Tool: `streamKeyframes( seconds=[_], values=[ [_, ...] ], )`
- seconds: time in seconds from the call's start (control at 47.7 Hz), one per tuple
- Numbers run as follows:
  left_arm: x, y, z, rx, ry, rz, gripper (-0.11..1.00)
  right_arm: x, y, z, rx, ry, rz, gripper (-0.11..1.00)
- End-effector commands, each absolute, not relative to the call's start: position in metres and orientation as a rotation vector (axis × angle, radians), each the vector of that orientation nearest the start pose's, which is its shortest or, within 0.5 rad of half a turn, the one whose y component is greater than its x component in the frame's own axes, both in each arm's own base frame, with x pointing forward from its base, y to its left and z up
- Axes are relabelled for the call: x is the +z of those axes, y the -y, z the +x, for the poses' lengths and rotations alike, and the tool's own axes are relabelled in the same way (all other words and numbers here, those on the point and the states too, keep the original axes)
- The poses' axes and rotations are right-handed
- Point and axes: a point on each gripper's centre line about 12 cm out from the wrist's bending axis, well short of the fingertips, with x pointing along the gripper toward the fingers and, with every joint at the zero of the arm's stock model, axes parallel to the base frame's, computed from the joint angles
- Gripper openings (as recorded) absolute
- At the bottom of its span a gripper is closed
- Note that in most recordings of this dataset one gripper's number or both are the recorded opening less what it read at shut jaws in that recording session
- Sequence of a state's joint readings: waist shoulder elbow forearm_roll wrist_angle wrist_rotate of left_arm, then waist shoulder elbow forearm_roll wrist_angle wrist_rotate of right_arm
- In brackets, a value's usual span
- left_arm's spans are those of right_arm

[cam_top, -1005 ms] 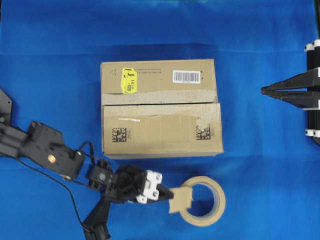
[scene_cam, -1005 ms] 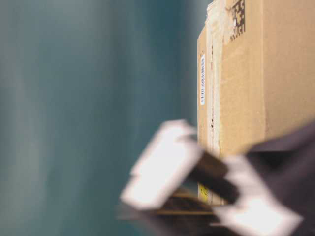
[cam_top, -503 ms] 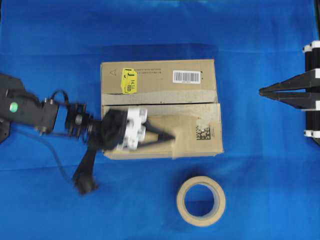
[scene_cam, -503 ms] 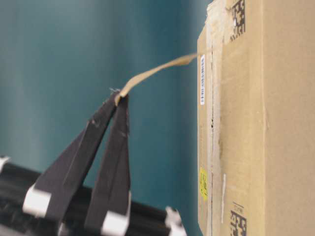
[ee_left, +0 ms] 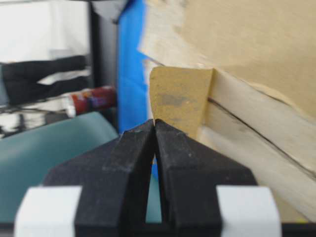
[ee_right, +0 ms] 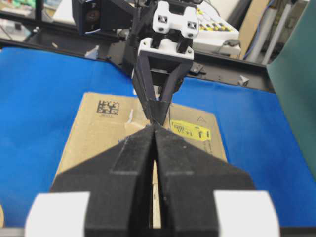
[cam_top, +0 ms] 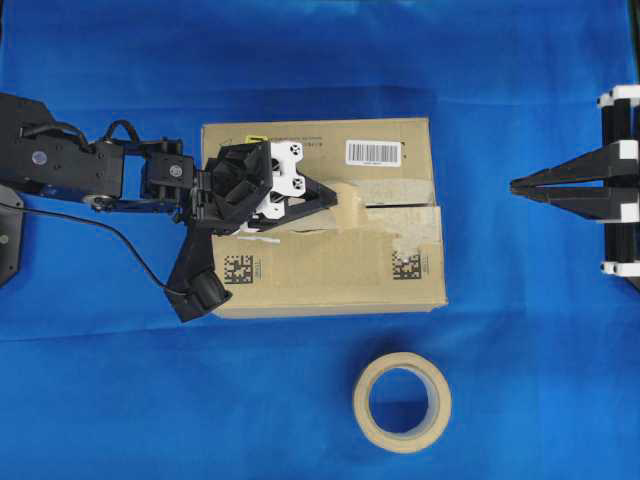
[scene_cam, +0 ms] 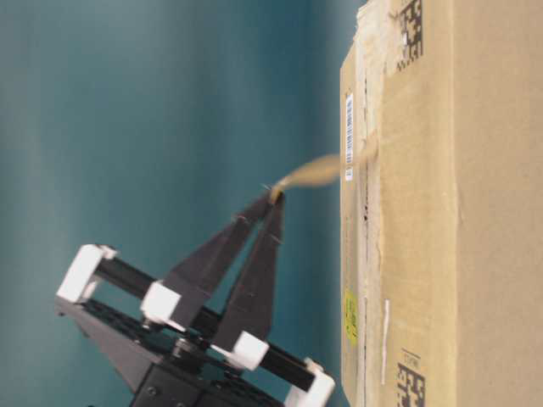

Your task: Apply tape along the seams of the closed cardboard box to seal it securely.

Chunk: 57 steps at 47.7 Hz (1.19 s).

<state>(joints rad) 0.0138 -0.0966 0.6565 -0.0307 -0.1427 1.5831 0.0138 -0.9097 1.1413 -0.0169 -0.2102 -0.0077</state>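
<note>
Over the cardboard box [cam_top: 320, 265] seams [cam_top: 400, 207], tan paper tape [cam_top: 345, 203], pinched flat

cardboard box [cam_top: 330, 270]: brown; yellow sticker, white barcode label, 2 black square codes
tape [cam_top: 347, 203]: tan-brown
tape roll [cam_top: 402, 402]: beige
worktop [cam_top: 520, 380]: blue

We see the overhead view evenly and brightly lit, with the cardboard box [cam_top: 322, 216] casting a soft shadow on the blue cloth [cam_top: 300, 60] beyond its far edge. The table-level view lies turned sideways, its teal backdrop [scene_cam: 127, 127] hazy. The left wrist view blurs its background.
</note>
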Motion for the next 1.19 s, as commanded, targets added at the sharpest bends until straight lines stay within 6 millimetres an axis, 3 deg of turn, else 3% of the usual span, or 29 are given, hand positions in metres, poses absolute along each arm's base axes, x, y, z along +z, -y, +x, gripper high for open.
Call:
streamKeyframes(
  seconds=[0.0, 0.503, 0.943, 1.026, 1.173],
  values=[
    [0.234, -0.006, 0.391, -0.307, -0.34, 1.525, 0.0, 0.291, -0.004, 0.213, 0.021, -0.012, -0.032, 0.0],
    [0.222, -0.009, 0.383, -0.411, -0.428, 1.564, 0.0, 0.291, -0.004, 0.219, 0.02, -0.015, -0.004, 0.0],
    [0.216, -0.016, 0.38, -0.449, -0.478, 1.575, 0.0, 0.286, -0.002, 0.239, 0.01, -0.025, 0.0, 0.01],
    [0.216, -0.016, 0.38, -0.451, -0.48, 1.575, 0.0, 0.284, -0.002, 0.245, 0.009, -0.026, 0.0, 0.12],
    [0.217, -0.016, 0.38, -0.448, -0.48, 1.573, 0.0, 0.284, -0.001, 0.26, 0.004, -0.003, 0.018, 0.45]
  ],
)
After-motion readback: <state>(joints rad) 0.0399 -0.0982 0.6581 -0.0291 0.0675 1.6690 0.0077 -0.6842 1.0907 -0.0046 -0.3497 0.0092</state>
